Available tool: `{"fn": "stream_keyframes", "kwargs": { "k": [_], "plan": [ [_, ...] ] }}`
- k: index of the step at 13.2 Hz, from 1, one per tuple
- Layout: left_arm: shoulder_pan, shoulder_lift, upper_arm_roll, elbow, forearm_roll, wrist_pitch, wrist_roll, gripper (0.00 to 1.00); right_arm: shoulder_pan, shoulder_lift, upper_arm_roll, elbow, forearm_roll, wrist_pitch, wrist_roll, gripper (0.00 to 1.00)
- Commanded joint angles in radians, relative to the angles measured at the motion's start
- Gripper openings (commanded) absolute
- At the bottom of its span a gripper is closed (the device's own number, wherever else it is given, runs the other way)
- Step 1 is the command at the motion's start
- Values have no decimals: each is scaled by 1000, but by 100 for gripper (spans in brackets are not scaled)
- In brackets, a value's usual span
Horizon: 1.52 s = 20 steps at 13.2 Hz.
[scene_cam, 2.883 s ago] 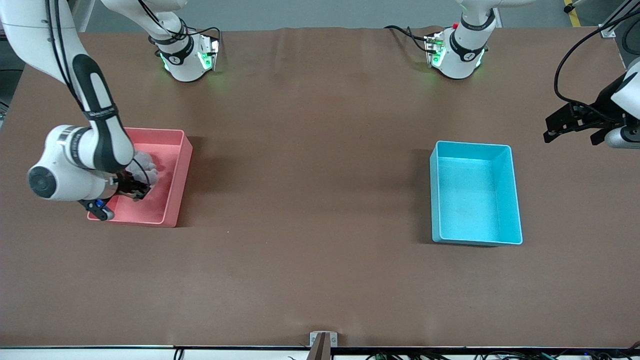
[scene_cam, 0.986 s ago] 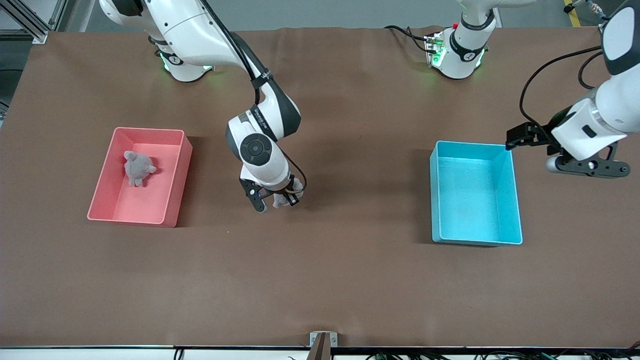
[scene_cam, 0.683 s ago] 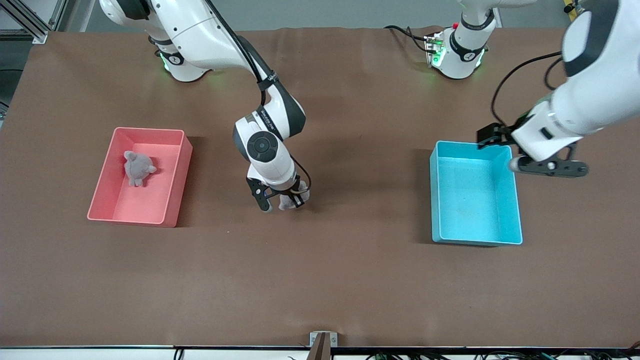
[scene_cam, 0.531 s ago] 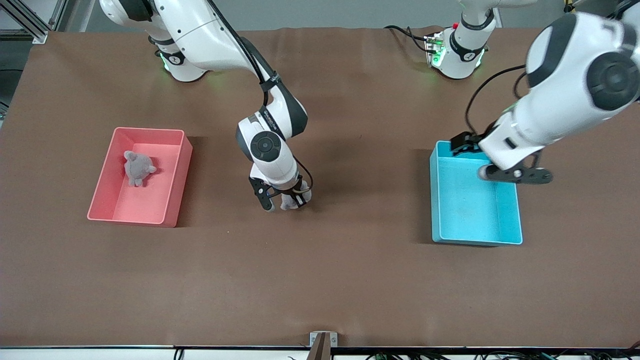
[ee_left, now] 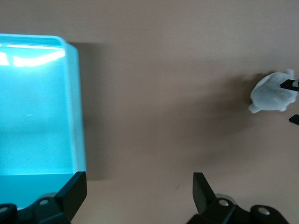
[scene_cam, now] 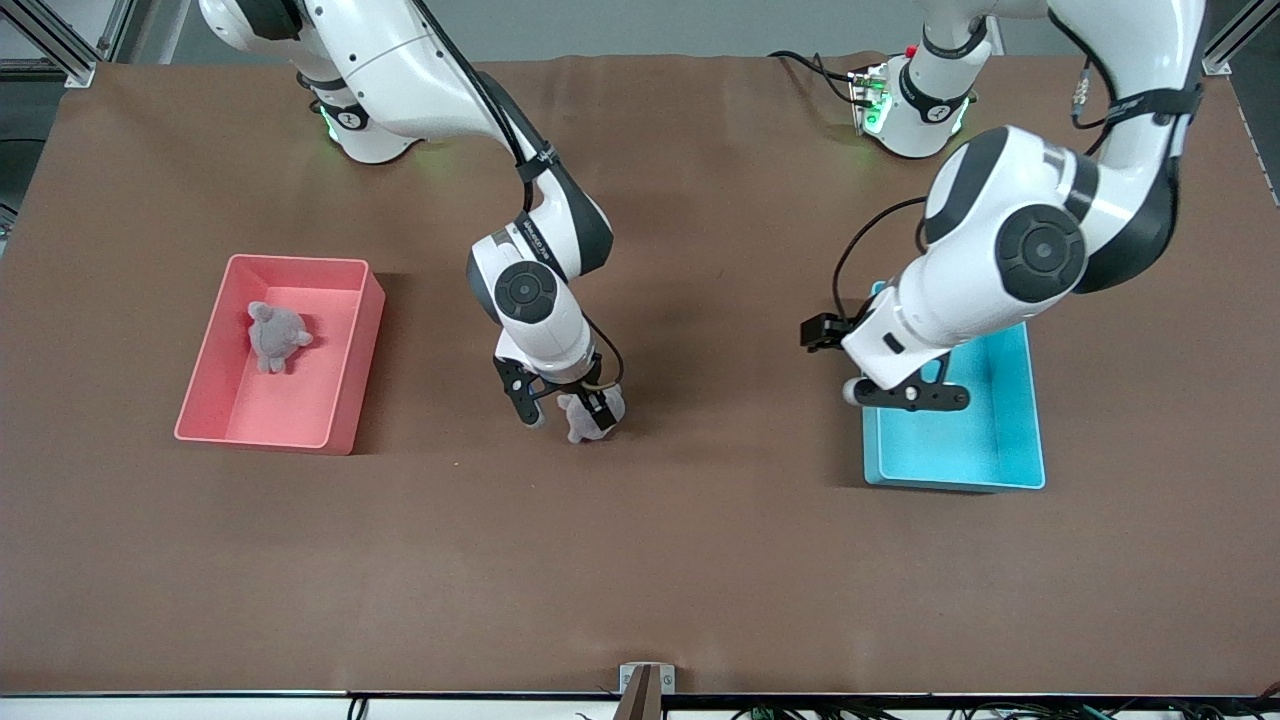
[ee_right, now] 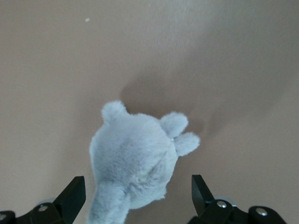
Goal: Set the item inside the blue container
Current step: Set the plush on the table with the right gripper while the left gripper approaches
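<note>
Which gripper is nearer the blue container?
Left. The left gripper hangs open over the blue container at its edge; the right gripper is open around a grey plush mid-table.

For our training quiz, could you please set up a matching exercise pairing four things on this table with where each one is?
Things:
1. light blue rectangular plastic bin
2. pink rectangular plastic bin
3. grey plush toy between the right gripper's open fingers
4. second grey plush toy

Places:
A. on the brown tabletop between the two bins
B. inside the pink bin
C. toward the right arm's end of the table
D. partly under the open left gripper

Pairs: 1-D, 2-C, 3-A, 4-B
</note>
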Motion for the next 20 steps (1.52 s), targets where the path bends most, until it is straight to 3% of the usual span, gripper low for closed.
{"fn": "stream_keyframes", "kwargs": {
  "k": [1, 4, 11, 16, 20],
  "plan": [
    [-43, 54, 2, 16, -33, 78, -67, 100, -55, -83, 3, -19, 4, -107, -142, 100],
    [-89, 120, 2, 17, -35, 194, -154, 99, -155, -181, 1, -52, 4, -250, -387, 100],
    [-287, 318, 5, 106, -30, 454, -435, 98, -477, -480, -5, -414, -24, -281, -1120, 100],
    [-349, 426, 7, 125, -33, 704, -474, 95, -717, -514, -5, -542, -73, -268, -1464, 100],
    [-364, 499, 8, 158, -35, 830, -503, 92, -826, -504, -5, -646, -73, -122, -1627, 100]
  ]
}}
